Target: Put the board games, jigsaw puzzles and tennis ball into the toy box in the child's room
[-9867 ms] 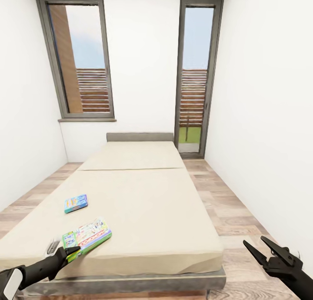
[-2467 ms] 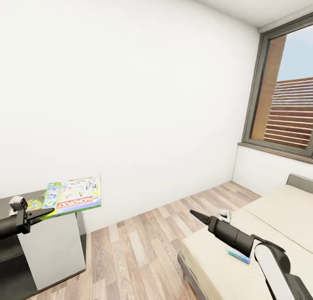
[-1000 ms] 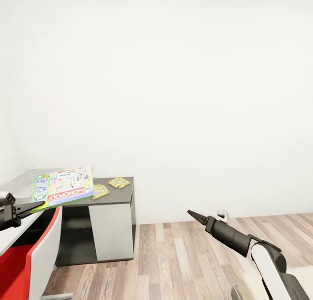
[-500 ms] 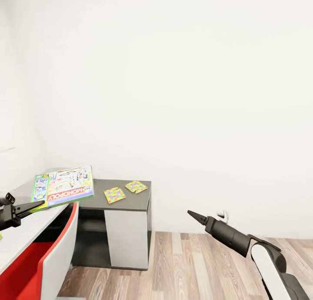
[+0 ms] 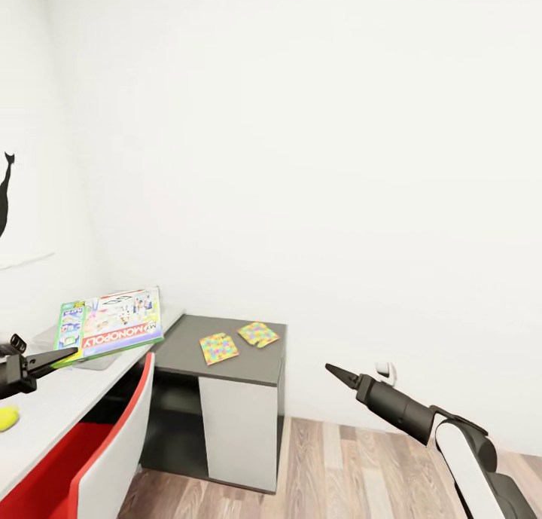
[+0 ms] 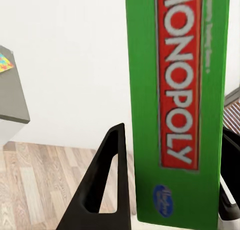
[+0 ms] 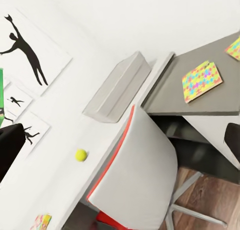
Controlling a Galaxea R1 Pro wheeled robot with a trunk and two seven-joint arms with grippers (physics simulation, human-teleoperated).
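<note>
Left gripper [image 5: 66, 351] clamps green-edged board game [image 5: 111, 327]; toy box [image 7: 118, 86], tennis ball [image 7: 81, 155], jigsaw puzzles [image 5: 219, 348] ahead, nothing boxed. Right gripper [image 5: 331, 370] empty, jaws wide open.

"MONOPOLY" reads on the board game [image 6: 177, 104] edge.

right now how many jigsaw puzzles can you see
2. Both lie flat on the lower dark grey top: one puzzle nearer the chair, the other puzzle closer to the wall. None look hidden.
</note>
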